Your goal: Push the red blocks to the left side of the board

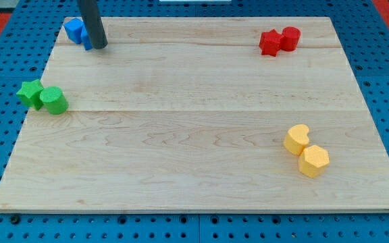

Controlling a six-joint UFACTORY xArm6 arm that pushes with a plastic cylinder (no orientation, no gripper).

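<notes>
At the view's far left, on the edge of the wooden board [194, 162], I have a green star block [30, 92] with a green cylinder [54, 100] touching its right side; the star hangs partly past the board's left edge. Up in the top-left corner sit the blue blocks [76, 30], two pieces pressed together, though my rod partly covers the right-hand one. My tip [98, 46] rests on the board just to the right of those blue blocks, touching or all but touching them; it is a bare rod end, holding nothing, with nothing to open or close.

Moving right, the middle of the board is plain wood grain. Near the top-right corner are the red blocks: a red star-like block [270, 42] and, touching its right side, a red cylinder [290, 38]. They are well apart from my tip, across a little more than half the width of the board.

At the lower right lie a yellow heart-shaped block [296, 139] and a yellow hexagonal block [313, 160], touching, the hexagon lower and further right. Blue pegboard [383, 88] surrounds the board.
</notes>
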